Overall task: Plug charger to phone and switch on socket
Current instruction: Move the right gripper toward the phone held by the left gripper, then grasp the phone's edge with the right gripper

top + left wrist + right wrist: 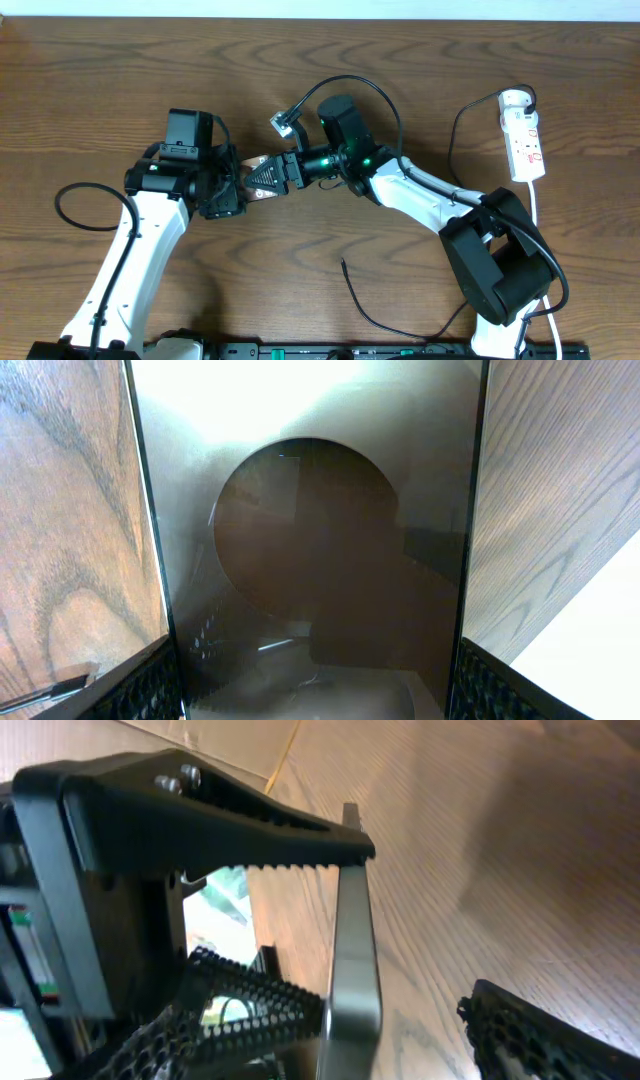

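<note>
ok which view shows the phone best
Left wrist: the phone fills the frame, its glossy face toward the camera. Right wrist shows only its thin edge. Overhead shows just a small brownish sliver where the arms meet.

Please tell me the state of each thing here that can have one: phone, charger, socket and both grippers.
Flat glossy brownish phone: held between fingers, nothing plugged in.
Thin black charger cable: tip lies loose on the table.
White socket strip: black plug in its end; switch position too small to tell.
Left gripper: shut on the phone.
Right gripper: open, at the phone.
</note>
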Controlling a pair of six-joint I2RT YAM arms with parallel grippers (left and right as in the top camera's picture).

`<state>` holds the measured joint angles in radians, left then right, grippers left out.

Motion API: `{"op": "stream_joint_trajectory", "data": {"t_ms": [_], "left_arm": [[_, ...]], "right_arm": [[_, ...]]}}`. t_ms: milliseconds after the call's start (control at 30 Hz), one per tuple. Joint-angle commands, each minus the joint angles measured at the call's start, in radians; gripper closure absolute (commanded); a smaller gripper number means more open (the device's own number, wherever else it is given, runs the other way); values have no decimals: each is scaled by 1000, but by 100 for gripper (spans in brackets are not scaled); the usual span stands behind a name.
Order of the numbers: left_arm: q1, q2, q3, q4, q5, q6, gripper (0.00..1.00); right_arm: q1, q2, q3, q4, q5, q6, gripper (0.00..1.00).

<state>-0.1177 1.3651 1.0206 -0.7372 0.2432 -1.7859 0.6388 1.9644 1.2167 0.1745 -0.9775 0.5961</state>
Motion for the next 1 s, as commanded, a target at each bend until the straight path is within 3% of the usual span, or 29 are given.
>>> {"op": "stream_joint_trajectory", "data": {"t_ms": [0, 433, 867, 967], "left_arm": [[-15, -13, 31, 3, 11, -31, 93], [-19, -13, 31, 9, 40, -34, 93], [-19, -13, 31, 10, 63, -37, 93], [-19, -13, 31, 9, 63, -37, 93]], "right_arm": [[23, -2, 17, 2, 27, 2, 22], [37, -2, 17, 10, 47, 2, 51], [66, -2, 17, 26, 98, 13, 49], [66, -2, 17, 24, 97, 13, 53]]}}
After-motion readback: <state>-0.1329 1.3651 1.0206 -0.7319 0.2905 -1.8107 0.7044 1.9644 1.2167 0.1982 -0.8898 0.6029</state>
